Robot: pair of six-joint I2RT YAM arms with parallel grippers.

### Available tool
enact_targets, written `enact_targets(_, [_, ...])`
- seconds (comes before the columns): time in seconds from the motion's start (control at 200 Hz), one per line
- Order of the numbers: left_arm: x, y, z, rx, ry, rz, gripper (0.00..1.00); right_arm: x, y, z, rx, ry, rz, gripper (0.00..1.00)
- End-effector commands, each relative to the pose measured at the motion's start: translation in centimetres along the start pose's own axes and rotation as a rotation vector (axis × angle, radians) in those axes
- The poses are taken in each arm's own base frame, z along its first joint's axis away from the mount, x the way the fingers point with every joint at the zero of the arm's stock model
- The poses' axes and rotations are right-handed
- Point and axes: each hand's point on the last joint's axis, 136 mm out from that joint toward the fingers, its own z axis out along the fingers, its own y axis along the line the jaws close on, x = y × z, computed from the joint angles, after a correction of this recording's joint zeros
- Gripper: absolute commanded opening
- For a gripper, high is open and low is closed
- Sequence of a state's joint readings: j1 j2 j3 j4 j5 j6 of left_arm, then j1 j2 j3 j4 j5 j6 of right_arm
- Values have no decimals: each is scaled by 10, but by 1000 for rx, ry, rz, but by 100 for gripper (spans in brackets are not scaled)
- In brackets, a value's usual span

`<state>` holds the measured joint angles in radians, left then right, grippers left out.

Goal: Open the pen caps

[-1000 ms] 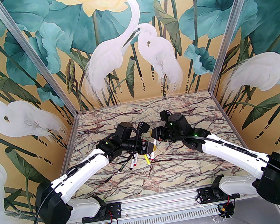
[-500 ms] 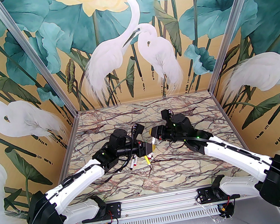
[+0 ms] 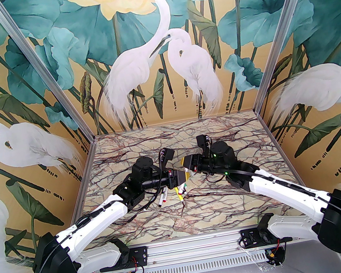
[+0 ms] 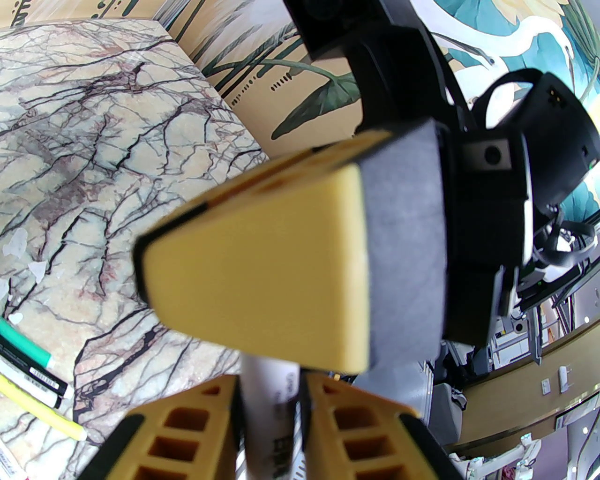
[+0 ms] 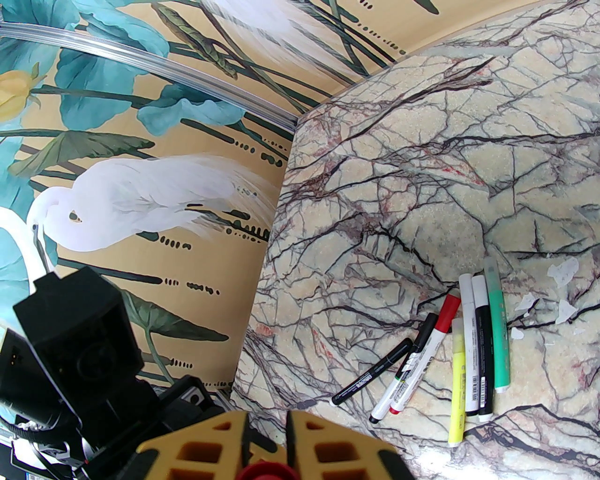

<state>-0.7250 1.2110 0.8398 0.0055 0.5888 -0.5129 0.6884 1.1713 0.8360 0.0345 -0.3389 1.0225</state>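
Task status: in progress, with the first pen in hand and no cap seen lying loose anywhere. I have the left gripper (image 4: 269, 391) closed onto the barrel of a white pen (image 4: 271, 412), one finger pressing each side, and it holds the pen above the middle of the table (image 3: 231, 199). The right gripper (image 5: 265, 436) is fully closed on the red cap (image 5: 264, 471) at the other end of that pen. From the left wrist camera the barrel runs straight up behind the right gripper's finger, so I cannot tell whether the cap has come free or is seated on the barrel. I judge the pull-apart as not yet confirmed. Seven loose pens (image 5: 428, 347) lie side by side on the table beneath the left gripper, toward the near edge. Each has its cap in place as far as the right wrist camera shows, so all seven remain to be done. Compared with one second ago, the left arm has swung its shoulder and elbow outward to the left. The two grippers now stand tip to tip, and the short stretch of white barrel that showed between them from overhead is covered. The loose pens have not moved.
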Motion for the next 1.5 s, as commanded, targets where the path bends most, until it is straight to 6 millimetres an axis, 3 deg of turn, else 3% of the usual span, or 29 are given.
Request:
enact_targets(0.0, [5, 2, 4, 5, 12, -9, 28, -5, 11, -7, -38, -42, -12, 15])
enact_targets(0.215, [10, 1, 11, 40, 53, -25, 36, -5, 12, -8, -50, -52, -19, 15])
enact_targets(0.36, [10, -2, 14, 58, 66, -27, 36, -6, 13, -8, -59, -54, -23, 15])
enact_targets(0.755, [11, 1, 18, 55, 81, -42, 8, -8, 11, -12, -60, -84, -38, 15])
enact_targets(0.935, [11, -10, 16, 112, 78, -37, 0, -13, 16, -19, -75, -107, -69, 14])
enact_targets(1.175, [19, -30, 9, 223, 136, -33, 0, -24, 39, -26, -190, -98, -153, 14])
enact_targets(1.495, [24, -34, 5, 247, 163, -41, 0, -47, 52, -31, -224, -144, -248, 14])
